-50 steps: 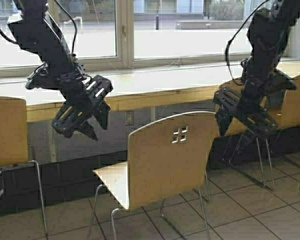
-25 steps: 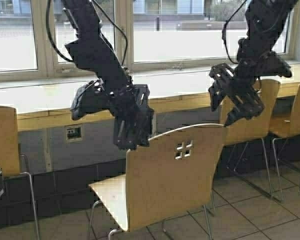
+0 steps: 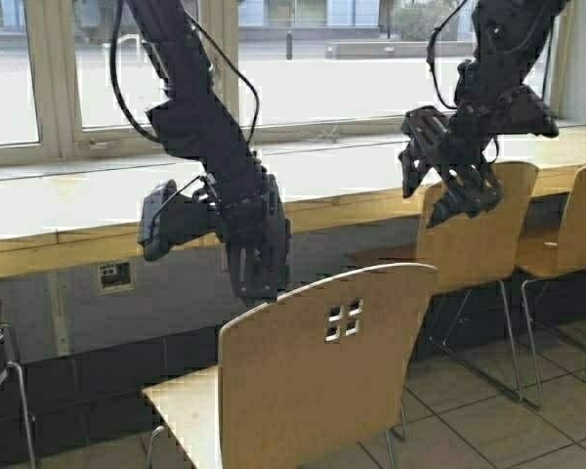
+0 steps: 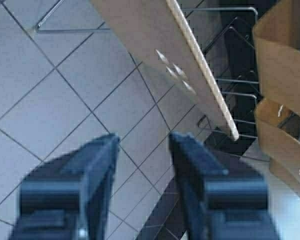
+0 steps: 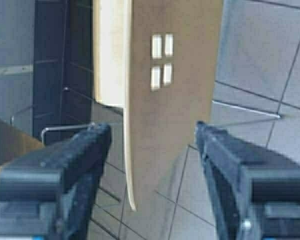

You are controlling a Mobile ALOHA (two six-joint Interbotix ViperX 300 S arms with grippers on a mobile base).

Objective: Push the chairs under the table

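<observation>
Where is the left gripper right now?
High view: the left gripper hangs centre-left, pointing down just over the top edge of the nearest chair, before the table.

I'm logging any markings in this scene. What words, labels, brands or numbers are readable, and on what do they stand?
None can be read.
The nearest chair carries only four square cut-outs, no print.
The wall socket plate under the table is too small to show any marking.
No label shows on the left hand or the right hand.

The nearest chair [image 3: 313, 381] is set in front of the tabletop [image 3: 78, 200], its back toward the robot. Two more chairs [image 3: 483, 239] [image 3: 578, 230] are placed to its right, their seats tucked under the tabletop edge.
</observation>
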